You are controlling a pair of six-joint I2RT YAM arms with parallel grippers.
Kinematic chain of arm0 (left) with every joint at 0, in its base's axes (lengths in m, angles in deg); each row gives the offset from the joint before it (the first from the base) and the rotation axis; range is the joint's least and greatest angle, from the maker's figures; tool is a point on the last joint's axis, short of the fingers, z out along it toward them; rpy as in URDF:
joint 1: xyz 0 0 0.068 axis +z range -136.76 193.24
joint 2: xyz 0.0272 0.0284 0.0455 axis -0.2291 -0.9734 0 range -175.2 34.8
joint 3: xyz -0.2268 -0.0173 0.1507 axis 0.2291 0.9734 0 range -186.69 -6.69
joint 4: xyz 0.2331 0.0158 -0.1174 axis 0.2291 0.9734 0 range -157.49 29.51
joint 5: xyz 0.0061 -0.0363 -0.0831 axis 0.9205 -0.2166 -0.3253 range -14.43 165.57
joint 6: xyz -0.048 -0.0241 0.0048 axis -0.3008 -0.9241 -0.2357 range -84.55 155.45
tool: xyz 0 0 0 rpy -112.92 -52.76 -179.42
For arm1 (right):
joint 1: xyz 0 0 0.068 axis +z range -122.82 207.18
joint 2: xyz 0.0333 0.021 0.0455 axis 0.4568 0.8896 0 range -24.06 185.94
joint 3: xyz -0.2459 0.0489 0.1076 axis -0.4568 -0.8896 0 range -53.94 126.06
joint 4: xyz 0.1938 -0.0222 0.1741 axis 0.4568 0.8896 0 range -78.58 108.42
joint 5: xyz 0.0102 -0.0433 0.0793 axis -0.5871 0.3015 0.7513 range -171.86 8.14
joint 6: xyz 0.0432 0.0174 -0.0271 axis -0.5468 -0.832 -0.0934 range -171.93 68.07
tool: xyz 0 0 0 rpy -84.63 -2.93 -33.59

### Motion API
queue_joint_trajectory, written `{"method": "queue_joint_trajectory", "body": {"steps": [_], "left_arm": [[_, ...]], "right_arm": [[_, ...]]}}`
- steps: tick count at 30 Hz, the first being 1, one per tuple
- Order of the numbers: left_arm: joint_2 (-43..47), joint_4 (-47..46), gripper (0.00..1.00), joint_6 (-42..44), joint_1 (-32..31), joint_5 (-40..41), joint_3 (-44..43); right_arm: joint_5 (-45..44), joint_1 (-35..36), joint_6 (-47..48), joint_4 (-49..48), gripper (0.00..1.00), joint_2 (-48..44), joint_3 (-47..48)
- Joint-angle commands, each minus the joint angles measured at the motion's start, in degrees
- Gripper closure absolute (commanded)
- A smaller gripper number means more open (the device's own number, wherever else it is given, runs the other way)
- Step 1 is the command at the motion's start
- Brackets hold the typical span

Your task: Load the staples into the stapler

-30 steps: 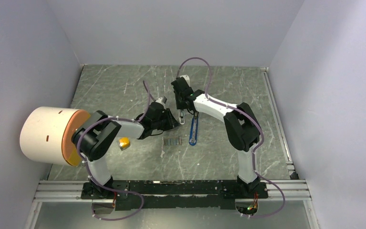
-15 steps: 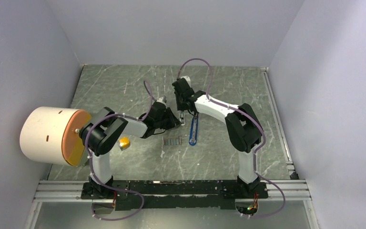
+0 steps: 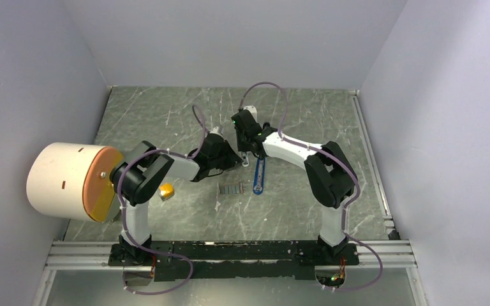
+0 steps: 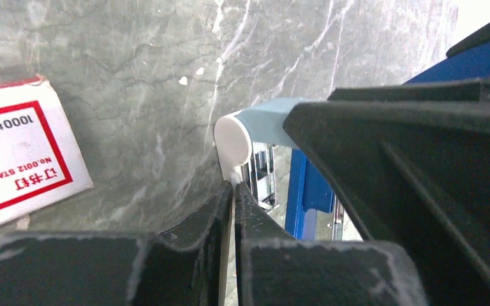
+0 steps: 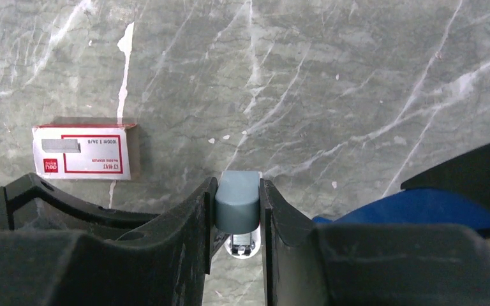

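Over marble (image 3: pixel 166 115), my left gripper (image 4: pixel 234 189) has just pinched shut beside the pale stapler (image 4: pixel 261 121) my right gripper (image 5: pixel 238 186) clamps; staples (image 3: pixel 231 189) lie unloaded at nine o'clock of the stapler (image 3: pixel 259 177).

Items counted on the worktop (image 3: pixel 166 115):

- One stapler (image 3: pixel 259 177), pale blue-grey and white.
- One block of staples (image 3: pixel 230 189). It looks to be several strips side by side, though they are too small to count.
- One red-and-white box (image 5: pixel 81 157).
- One blue and black tool.
- One orange-yellow block (image 3: pixel 165 190).
- One large white cylinder (image 3: pixel 57 175).
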Motion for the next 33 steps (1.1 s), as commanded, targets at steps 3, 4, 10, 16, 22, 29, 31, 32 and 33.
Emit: {"method": "queue_joint_trajectory", "body": {"steps": [3, 4, 10, 16, 22, 29, 31, 32, 33], "left_arm": [[-3.4, 6.6, 0.90, 1.6, 0.3, 3.5, -0.5], [-3.5, 6.7, 0.90, 1.6, 0.3, 3.5, -0.6], [-3.8, 6.7, 0.91, 1.7, 0.3, 4.0, -0.2], [-3.0, 7.0, 0.91, 2.4, 0.3, 4.4, 0.2], [0.1, 7.4, 0.90, 3.6, 0.3, 4.4, 1.1], [6.3, 9.0, 0.85, 5.5, 0.2, 5.9, 3.0], [8.6, 10.1, 0.84, 5.9, 0.2, 6.5, 3.5], [9.8, 10.7, 0.84, 6.2, 0.2, 6.7, 3.7], [11.1, 11.2, 0.84, 6.4, 0.2, 6.9, 4.0]], "right_arm": [[-0.5, 1.7, -3.3, 3.2, 0.77, -2.5, -2.4], [-0.9, 1.9, -3.6, 3.6, 0.77, -2.6, -2.5], [-2.6, 2.5, -5.9, 6.7, 0.77, -3.1, -3.3], [-2.4, 2.8, -6.0, 8.4, 0.77, -2.4, -3.2], [-2.2, 3.0, -5.8, 8.8, 0.77, -1.6, -3.5], [-2.5, 3.5, -5.9, 7.5, 0.77, -0.3, -5.4], [-2.8, 3.7, -5.9, 7.4, 0.77, 0.4, -5.4], [-3.0, 3.7, -5.9, 7.4, 0.77, 0.8, -5.3], [-3.3, 3.9, -5.9, 7.5, 0.77, 1.3, -5.2]]}}
